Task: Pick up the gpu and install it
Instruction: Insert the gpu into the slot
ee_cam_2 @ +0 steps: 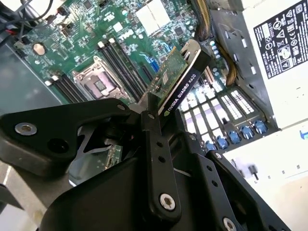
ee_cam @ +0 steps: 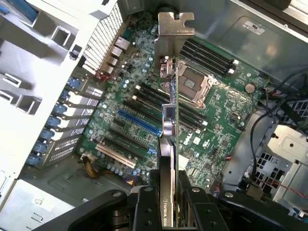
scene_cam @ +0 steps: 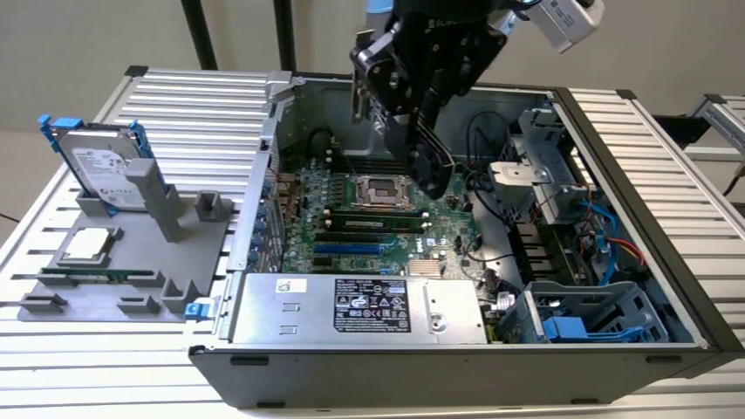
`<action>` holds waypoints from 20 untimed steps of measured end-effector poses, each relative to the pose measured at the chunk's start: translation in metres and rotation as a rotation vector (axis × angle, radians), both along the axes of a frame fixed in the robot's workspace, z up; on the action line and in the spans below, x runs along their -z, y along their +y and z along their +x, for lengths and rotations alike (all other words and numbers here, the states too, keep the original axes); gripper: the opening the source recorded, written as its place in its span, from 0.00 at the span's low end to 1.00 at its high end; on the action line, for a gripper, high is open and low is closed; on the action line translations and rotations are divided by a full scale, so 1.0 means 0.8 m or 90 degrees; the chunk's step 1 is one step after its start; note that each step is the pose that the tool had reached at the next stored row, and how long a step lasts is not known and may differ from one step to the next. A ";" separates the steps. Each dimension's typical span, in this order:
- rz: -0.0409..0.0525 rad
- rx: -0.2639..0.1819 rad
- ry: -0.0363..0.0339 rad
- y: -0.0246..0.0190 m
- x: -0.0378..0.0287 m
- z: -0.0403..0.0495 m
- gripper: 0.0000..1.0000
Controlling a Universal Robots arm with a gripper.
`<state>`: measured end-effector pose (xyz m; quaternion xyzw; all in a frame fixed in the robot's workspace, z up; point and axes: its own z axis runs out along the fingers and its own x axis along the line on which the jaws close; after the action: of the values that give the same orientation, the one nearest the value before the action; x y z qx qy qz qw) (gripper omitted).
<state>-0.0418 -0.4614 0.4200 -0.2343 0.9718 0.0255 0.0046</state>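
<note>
In the exterior view, a table (scene_cam: 174,96) of silver ribbed slats carried everything. An open computer case (scene_cam: 466,371) lay on its side directly on the slats. It took up the middle and the exterior view's right, and its open face was turned upward. At about 9 o'clock from the case, just beside its wall, a flat grey holder (scene_cam: 146,262) with upright posts rested on the table. Bare slats showed at 11 o'clock from the holder, along the case's 3 o'clock side, and in a strip at 6 o'clock from both.
</note>
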 end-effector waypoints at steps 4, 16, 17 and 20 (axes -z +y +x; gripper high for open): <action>-0.0002 -0.027 0.0001 0.0001 -0.0002 0.000 0.00; 0.0000 -0.106 0.0000 0.0000 -0.0002 0.000 0.00; 0.0000 -0.113 0.0000 0.0000 -0.0001 0.000 0.00; -0.0001 -0.131 0.0000 0.0000 -0.0002 0.000 0.00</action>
<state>-0.0418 -0.4613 0.4202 -0.3332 0.9425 0.0259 0.0020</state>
